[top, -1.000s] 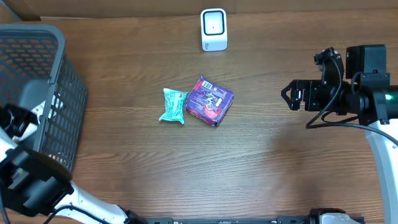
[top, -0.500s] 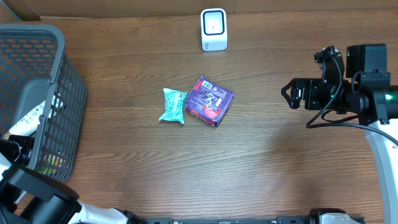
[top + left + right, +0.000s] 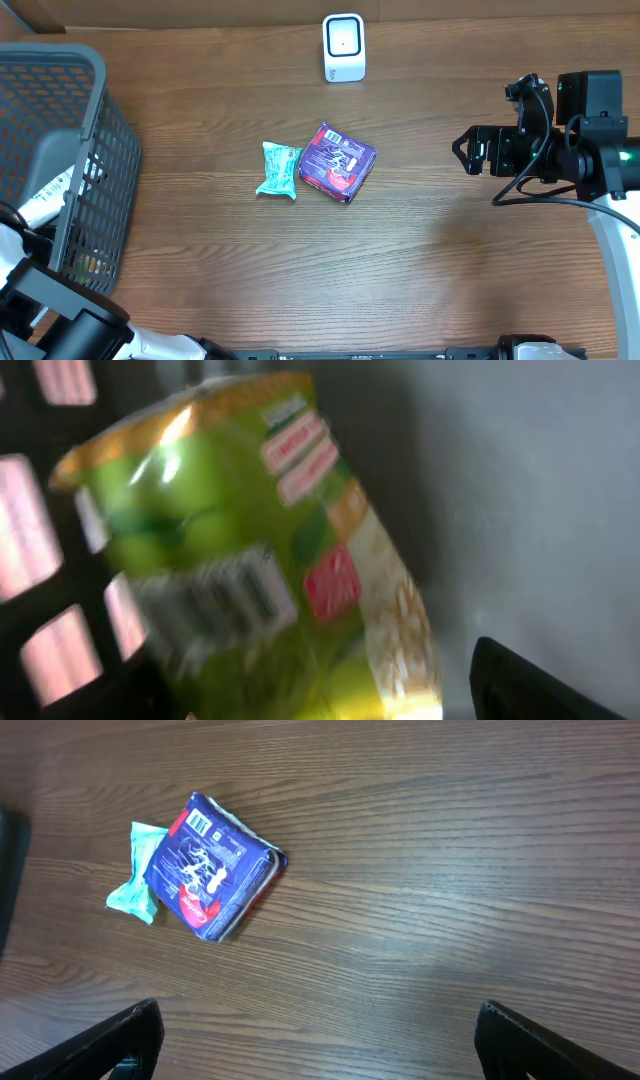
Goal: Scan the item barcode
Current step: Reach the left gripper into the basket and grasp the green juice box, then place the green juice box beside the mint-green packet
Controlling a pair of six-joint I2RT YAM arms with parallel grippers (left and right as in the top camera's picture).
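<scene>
Currently your right gripper (image 3: 465,152) hangs with its jaws spread wide over the wooden table (image 3: 420,270), well apart from the purple packet (image 3: 337,162) and the teal packet (image 3: 278,169) touching it. The white barcode scanner (image 3: 344,47) stands at the far edge. Your left gripper (image 3: 320,705) is at the grey basket (image 3: 95,120), close to a blurred green snack packet (image 3: 260,550) with its barcode facing the wrist camera. I cannot tell how that gripper's jaws stand.

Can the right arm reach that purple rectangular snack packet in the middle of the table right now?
Probably yes. The right gripper is open, with only bare wooden table between it and the purple rectangular snack packet; the small teal wrapper lies on the packet's far side.
</scene>
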